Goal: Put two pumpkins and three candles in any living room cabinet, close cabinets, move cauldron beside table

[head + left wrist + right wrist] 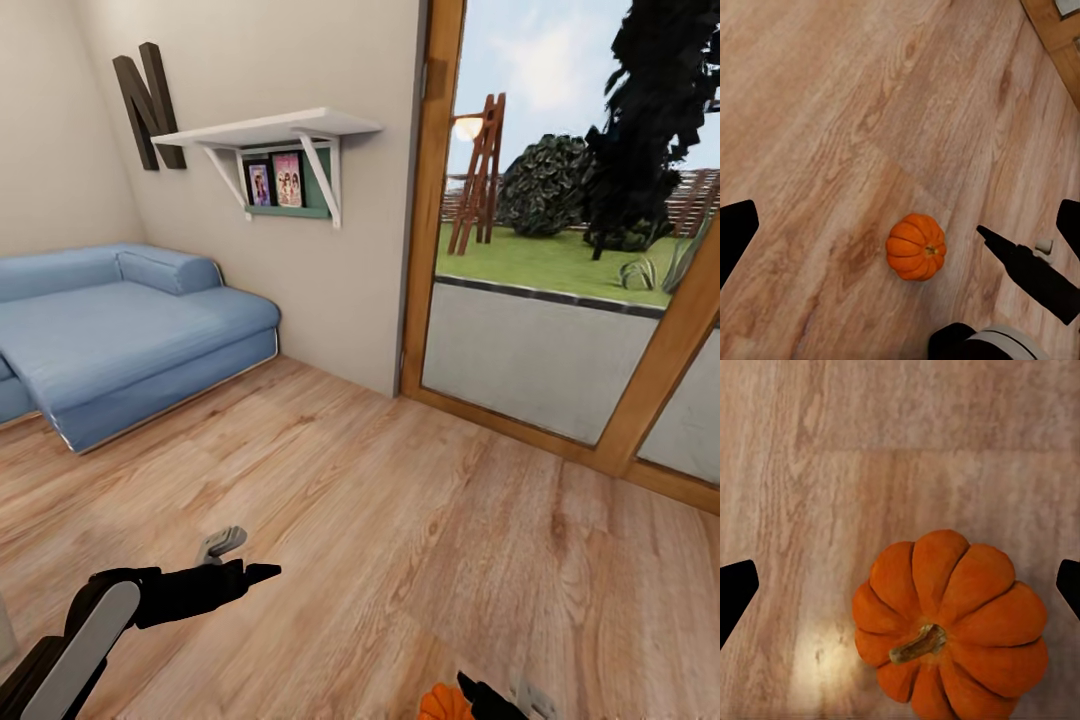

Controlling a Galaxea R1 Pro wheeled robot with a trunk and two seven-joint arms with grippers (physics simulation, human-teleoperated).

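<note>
Closest in, a ribbed, matt orange pumpkin [949, 626] with a dry twisted stem sits on the wood-grain plank floor [400, 560] directly under the right gripper [495, 700], whose jaws stand released and wide to either side of it, most likely lined up for a grab from above. The left gripper [240, 565] hangs over bare boards a little further out, its black jaws also spread with nothing between them, probably just kept clear. Beyond lie a soft blue sofa [130, 335], a white bracket shelf [270, 128] and a wood-framed glass door [560, 300].
</note>
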